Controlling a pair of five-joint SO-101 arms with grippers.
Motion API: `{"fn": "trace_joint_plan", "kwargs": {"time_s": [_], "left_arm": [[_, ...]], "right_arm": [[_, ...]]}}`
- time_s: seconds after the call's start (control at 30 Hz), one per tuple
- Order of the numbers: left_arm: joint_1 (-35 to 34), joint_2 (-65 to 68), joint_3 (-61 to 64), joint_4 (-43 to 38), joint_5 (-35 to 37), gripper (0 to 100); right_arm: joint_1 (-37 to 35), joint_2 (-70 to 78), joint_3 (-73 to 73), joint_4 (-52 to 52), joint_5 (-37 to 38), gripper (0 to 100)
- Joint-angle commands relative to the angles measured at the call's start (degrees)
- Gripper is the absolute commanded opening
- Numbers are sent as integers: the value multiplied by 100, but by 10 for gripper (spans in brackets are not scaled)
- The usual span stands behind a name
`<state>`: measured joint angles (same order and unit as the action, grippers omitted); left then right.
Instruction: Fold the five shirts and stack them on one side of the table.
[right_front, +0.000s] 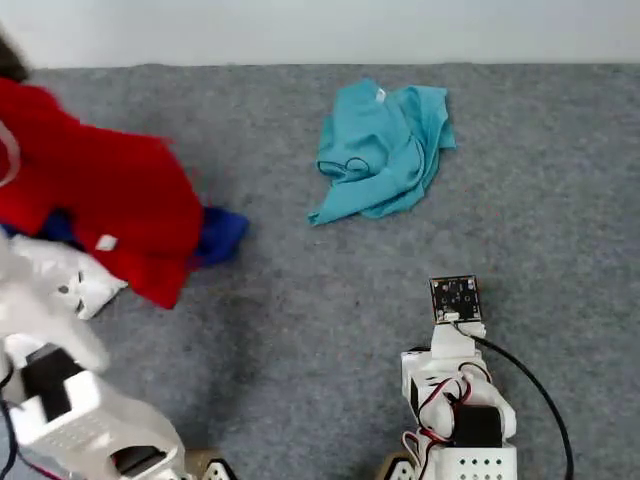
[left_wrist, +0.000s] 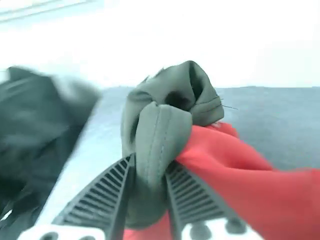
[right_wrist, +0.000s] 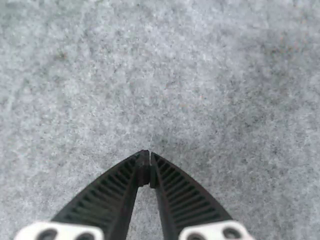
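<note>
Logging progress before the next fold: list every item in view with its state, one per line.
left hand, shut on grey-green shirt
right hand, shut, empty
grey-green shirt, bunched
red shirt, unfolded, crumpled
teal shirt, unfolded, crumpled
blue shirt, mostly under red shirt
white shirt, crumpled

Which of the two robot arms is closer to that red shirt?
Left. The left gripper is shut on a grey-green cloth that lies against the red shirt. The right gripper is shut over the grey table, apart from the shirt.
</note>
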<state>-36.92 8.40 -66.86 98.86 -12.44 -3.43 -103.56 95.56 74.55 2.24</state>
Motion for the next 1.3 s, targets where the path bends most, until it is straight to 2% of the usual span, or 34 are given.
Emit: {"fn": "trace_joint_plan", "kwargs": {"time_s": [0.0,0.13,0.2,0.27,0.47,0.73,0.8,0.9,1.17,1.27], "left_arm": [[-774,-369,-207,-396,9,13],[-1002,-114,295,-413,-396,15],[-1011,35,655,-273,-932,22],[-1020,141,866,-26,-1433,70],[-1266,62,831,158,-1266,231],[-1275,-1011,840,167,-1257,250],[-1081,-1319,1033,167,-1240,250],[-782,-1864,1789,167,-1240,247],[360,-3640,4989,158,-1213,246],[738,-4141,5877,149,-765,246]], "right_arm": [[-31,-40,88,-22,-26,9],[-31,-40,88,-22,-26,9],[-31,-40,88,-22,-26,9],[-31,-40,88,-22,-26,9],[-31,-40,88,-22,-26,9],[-31,-40,88,-22,-26,9],[-31,-40,88,-22,-26,9],[-31,-40,88,-22,-26,9],[-31,-40,88,-22,-26,9],[-31,-40,88,-22,-26,9]]}}
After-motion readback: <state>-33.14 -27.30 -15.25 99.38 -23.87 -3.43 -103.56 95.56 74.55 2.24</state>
